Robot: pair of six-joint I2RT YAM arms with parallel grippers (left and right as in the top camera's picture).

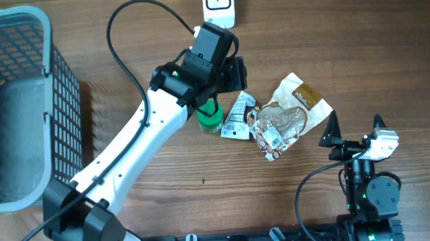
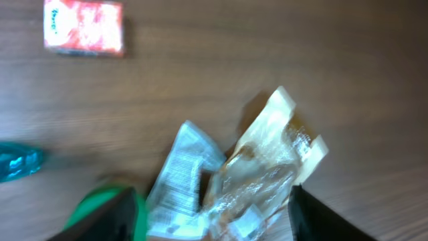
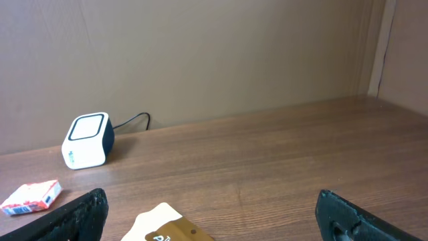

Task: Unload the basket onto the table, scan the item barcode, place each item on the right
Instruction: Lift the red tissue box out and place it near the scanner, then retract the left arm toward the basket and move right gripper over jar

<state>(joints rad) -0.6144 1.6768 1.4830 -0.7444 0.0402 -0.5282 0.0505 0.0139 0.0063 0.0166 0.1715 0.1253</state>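
Left gripper (image 1: 231,75): jaws well apart, nothing clamped; poised above the packets, dark fingers (image 2: 114,221) at either side of them in the wrist view.
Right gripper (image 1: 354,127): spread wide, empty, at the near right, well apart from the packets.
Items: tan snack packet (image 1: 293,112) flat on the table (image 1: 157,34), right of centre; white sachet (image 1: 237,115) touching its left side.
Scanner (image 1: 218,4): at the far edge beyond the left gripper, cut off by the frame top.
Around: green object (image 1: 209,115) just beside the sachet, partly under the left arm; basket (image 1: 12,103) far left; red packet (image 2: 83,27); teal wrapper (image 2: 17,163).
Hard to make out: left wrist view blurred, print on both packets unreadable; nature of the green object unclear.
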